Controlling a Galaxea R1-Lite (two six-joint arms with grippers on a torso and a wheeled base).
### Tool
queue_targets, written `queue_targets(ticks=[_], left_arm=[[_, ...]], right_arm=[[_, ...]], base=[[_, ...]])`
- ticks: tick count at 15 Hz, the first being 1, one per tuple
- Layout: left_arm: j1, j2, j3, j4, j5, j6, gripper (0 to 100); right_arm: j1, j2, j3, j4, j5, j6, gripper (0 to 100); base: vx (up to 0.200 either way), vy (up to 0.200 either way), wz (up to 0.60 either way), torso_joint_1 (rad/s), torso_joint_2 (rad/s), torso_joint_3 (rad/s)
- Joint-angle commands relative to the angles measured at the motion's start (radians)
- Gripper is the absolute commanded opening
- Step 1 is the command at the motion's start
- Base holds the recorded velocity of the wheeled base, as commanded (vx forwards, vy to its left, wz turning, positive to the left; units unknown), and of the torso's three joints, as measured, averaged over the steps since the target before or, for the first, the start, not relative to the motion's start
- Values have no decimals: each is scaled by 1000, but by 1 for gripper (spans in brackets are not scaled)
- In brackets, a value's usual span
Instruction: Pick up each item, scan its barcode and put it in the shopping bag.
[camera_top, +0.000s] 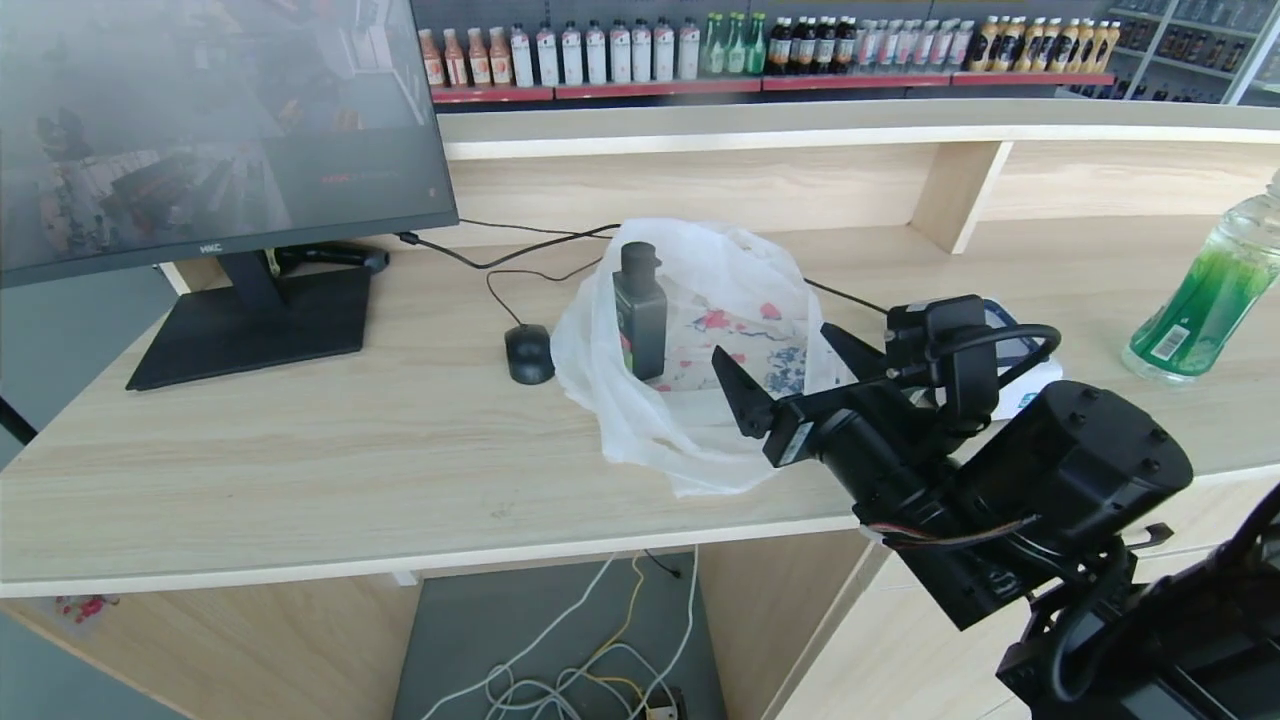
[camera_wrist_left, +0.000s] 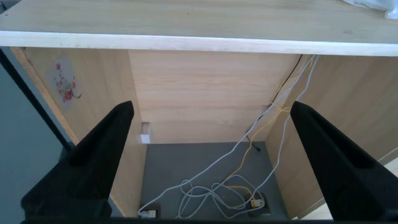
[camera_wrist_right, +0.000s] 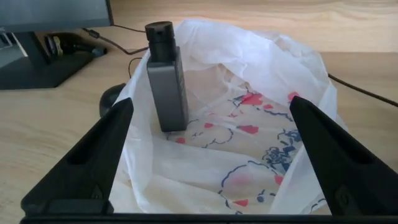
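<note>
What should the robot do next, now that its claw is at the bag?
Probably swing the right gripper away toward the green bottle standing at the counter's right end. The gripper is open and empty, the dark bottle already stands inside the shopping bag, and the green bottle is not yet bagged.

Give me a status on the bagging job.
Done: the dark bottle stands upright in the shopping bag. In hand: nothing; the right tool is open and empty, facing the bag. Left: the green bottle on the counter, not yet bagged.
</note>
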Motion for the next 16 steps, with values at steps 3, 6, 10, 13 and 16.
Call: queue_targets(ticks=[3,6,10,13,16], left_arm=[[0,0,0,0,0,2,100],[0,0,0,0,0,3,100],[0,0,0,0,0,0,100],[0,0,0,0,0,-1,100],[0,0,0,0,0,-3,100]], right_arm=[[-1,-47,60,-2,0,0,100],[-30,-100,107,-2,-28,10,100],[-43,-103,122,-2,-28,12,100],[-40,-100,122,-2,-28,12,100],[-33,-100,132,-2,-34,12,100]], base=[[0,-200,0,2,2,2],[0,-200,0,4,-1,2],[0,-200,0,4,3,5],[0,-200,0,9,-1,1],[0,-200,0,5,2,4]])
